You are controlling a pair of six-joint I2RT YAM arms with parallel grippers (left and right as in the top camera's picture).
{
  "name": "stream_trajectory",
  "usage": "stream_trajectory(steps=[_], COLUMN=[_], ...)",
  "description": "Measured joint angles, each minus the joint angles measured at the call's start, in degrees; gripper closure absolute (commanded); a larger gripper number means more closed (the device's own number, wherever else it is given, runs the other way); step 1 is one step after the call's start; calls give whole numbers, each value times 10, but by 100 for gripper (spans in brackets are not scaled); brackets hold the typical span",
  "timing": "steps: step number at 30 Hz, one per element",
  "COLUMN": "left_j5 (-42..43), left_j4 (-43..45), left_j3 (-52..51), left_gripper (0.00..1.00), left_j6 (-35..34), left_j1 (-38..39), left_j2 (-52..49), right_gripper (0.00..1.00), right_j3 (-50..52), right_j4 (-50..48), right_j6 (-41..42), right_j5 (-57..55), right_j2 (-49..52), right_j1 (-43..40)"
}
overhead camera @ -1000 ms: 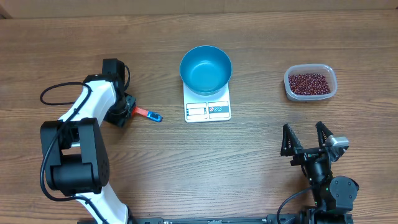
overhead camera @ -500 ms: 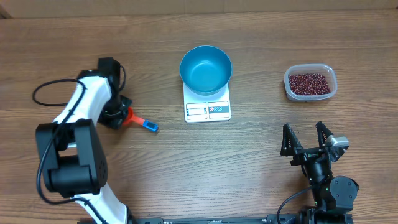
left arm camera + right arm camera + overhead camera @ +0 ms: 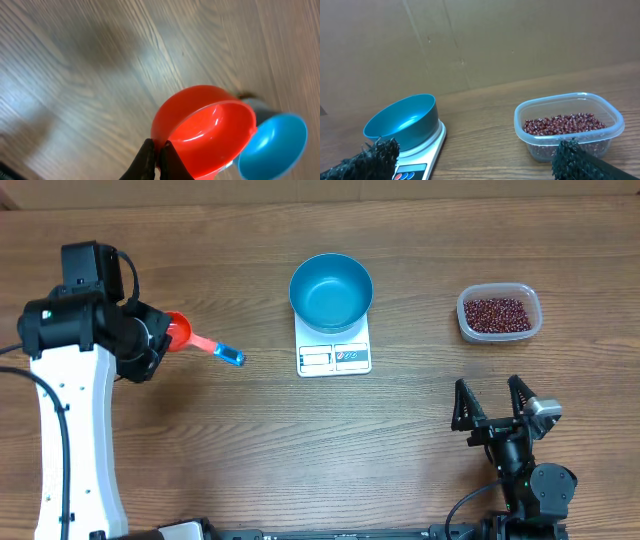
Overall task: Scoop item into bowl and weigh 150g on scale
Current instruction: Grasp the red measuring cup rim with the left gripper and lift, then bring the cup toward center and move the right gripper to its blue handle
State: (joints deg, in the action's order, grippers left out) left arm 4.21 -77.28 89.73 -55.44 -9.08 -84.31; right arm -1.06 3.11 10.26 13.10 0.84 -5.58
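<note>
Got the left gripper (image 3: 157, 152) clenched tight on the rim of a red scoop (image 3: 180, 330), both fingers (image 3: 146, 159) squeezed onto the thin plastic edge in the left wrist view. Looks lifted clear of the table (image 3: 300, 450), out at the left side and well apart from everything else. Can see the handle (image 3: 205, 343) running out toward the scale (image 3: 334, 358) and ending in a blue tip (image 3: 232, 357). Also spotted a blurry blue shape (image 3: 272, 145) just behind the red cup in that wrist view, can't tell what exactly. Moving to the middle: found the bowl (image 3: 331, 290) sitting on the back part of the scale, overhanging it on both sides, bare blue inside, leaving the display (image 3: 316, 359) at the front uncovered. Can't read it, too small. Found the beans (image 3: 497, 313) all heaped in a clear plastic tub (image 3: 461, 312) off to the right of the scale, well apart from it. Lastly, got the right gripper (image 3: 487, 388) spread wide with nothing in it, parked near the front edge on the right, in front of the tub, looking across at tub, bowl and scale in its own wrist view.
</note>
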Motion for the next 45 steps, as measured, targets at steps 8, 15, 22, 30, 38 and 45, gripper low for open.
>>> stream_trajectory(steps=[8, 15, 22, 30, 38, 45], left_j5=[21, 53, 99, 120, 98, 56], left_j4=[-41, -46, -55, -54, -13, 24], left_j3=[0, 0, 0, 0, 0, 0], left_gripper=[96, 96, 96, 96, 96, 96], left_j6=[17, 34, 62, 76, 57, 11], left_j1=[0, 0, 1, 64, 165, 209], left_j2=[7, 7, 7, 7, 7, 7], right_gripper=[0, 0, 0, 0, 7, 5], right_j3=[0, 0, 0, 0, -2, -94], right_j4=[-4, 7, 3, 10, 11, 22], right_j6=[87, 404, 487, 388, 347, 336], right_j5=[87, 337, 433, 439, 430, 413], right_j2=[0, 0, 0, 0, 0, 57], right_j1=[0, 0, 0, 0, 0, 0])
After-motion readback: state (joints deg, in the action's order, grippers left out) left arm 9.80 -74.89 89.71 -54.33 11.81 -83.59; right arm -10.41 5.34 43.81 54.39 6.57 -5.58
